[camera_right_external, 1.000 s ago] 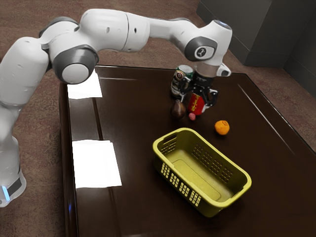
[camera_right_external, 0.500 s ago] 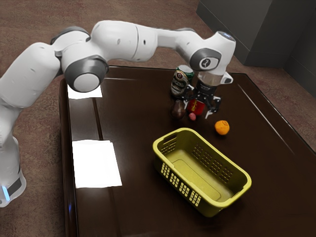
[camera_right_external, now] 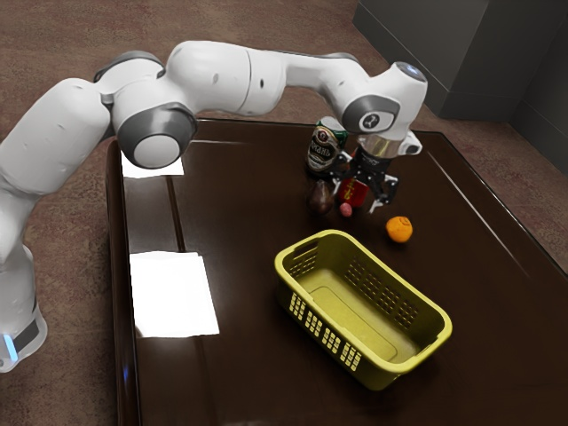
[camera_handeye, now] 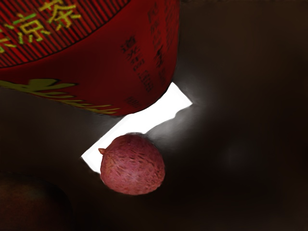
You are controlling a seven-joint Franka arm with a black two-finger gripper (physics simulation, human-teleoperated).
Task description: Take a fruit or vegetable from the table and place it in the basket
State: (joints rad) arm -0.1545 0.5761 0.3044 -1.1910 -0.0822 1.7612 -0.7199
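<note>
Lower, and a little toward the exterior view's right, is where the gripper has moved over the last second, the white arm bending down with it; fruit, cans and basket lie as they did.

Exterior view: over a dark, glossy table, the gripper points down with its fingers spread wide, closed on nothing. Just under it is a small pink lychee, resting on the table. Close behind the gripper and partly hidden by it stands a red can. Near the gripper, toward the exterior view's left, are a dark avocado and, farther back, a green-and-black beer can. On the gripper's other side, nearer the camera, sits an orange. A yellow-green basket is on the table in front of the gripper, toward the camera.

Wrist view: below the gripper, the round, rough-skinned lychee rests near the foot of the red can, which bears yellow lettering.
</note>
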